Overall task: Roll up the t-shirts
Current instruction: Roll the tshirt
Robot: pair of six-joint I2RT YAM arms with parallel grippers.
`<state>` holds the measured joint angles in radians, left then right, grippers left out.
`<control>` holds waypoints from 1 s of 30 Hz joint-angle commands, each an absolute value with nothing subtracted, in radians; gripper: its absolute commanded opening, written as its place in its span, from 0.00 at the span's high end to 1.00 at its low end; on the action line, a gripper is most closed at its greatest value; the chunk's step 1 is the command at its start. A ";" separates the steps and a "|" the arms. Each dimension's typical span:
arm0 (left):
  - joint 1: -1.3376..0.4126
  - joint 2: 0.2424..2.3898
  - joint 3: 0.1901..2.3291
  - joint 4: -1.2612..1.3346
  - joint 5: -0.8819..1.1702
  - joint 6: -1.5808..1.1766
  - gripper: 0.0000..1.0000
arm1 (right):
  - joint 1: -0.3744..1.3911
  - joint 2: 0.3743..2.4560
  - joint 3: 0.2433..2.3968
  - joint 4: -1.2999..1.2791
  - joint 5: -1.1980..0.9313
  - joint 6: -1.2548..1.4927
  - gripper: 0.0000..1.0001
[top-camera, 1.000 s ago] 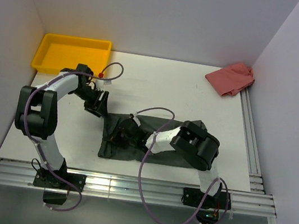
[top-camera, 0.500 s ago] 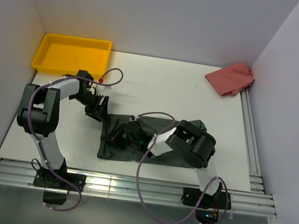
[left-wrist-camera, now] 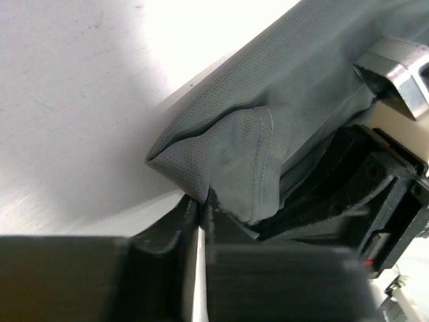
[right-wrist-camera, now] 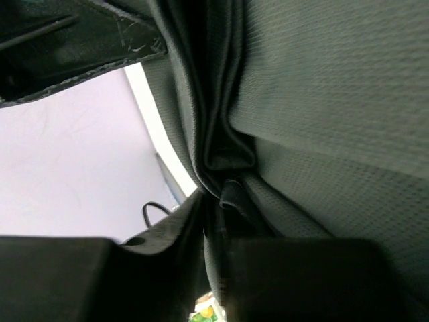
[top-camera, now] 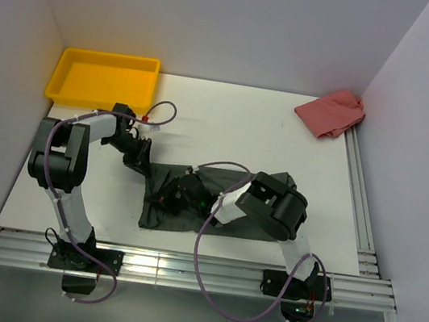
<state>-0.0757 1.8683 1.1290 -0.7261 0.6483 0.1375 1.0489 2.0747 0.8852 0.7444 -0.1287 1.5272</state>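
T-shirt, dark grey, lies folded into a long band across the near-middle of the table. Yellow tray at far left & pink cloth at far right, both well apart from it.

Top view: left gripper is at the band's far-left corner. Right gripper is down on the fabric near the same end.

Left wrist view: left gripper is nearly closed, pinching a hemmed corner of the T-shirt low over the table.

Right wrist view: right gripper is also almost closed, w/ a deep fold of T-shirt caught btwn its fingers.

Step looks like starting the roll from the left end. To do it well:
- keep both pinches level
- turn the edge over tight & square to the band
- move both arms together so the roll doesn't go cone-shaped
- don't pull so hard the band slides or unfolds
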 commanded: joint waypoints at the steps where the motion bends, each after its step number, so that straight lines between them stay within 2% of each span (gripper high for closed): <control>1: -0.089 1.859 1.175 -0.747 0.603 0.132 0.96 | 1.042 2.065 0.933 0.671 -0.117 1.500 0.78; 3: -0.095 1.853 1.189 -0.764 0.580 0.130 1.00 | 1.045 2.025 0.956 0.552 -0.072 1.455 0.67; 4: -0.097 1.852 1.192 -0.768 0.551 0.129 1.00 | 1.051 2.011 0.966 0.508 -0.054 1.438 0.64; 9: -0.113 1.842 1.213 -0.799 0.483 0.132 1.00 | 1.086 1.941 1.113 0.121 0.114 1.326 0.55; 15: -0.126 1.838 1.227 -0.824 0.453 0.133 1.00 | 1.172 1.951 1.362 -0.312 0.308 1.272 0.53; 21: -0.130 1.839 1.232 -0.833 0.449 0.133 1.00 | 1.239 2.043 1.561 -0.588 0.429 1.264 0.53; 30: -0.137 1.841 1.241 -0.839 0.448 0.133 1.00 | 1.315 2.193 1.805 -0.774 0.468 1.270 0.53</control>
<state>-0.1295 1.8683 1.2053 -0.8242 0.4526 0.1341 1.2987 2.1517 1.7317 -0.6342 0.4004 1.2728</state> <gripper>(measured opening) 0.023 0.467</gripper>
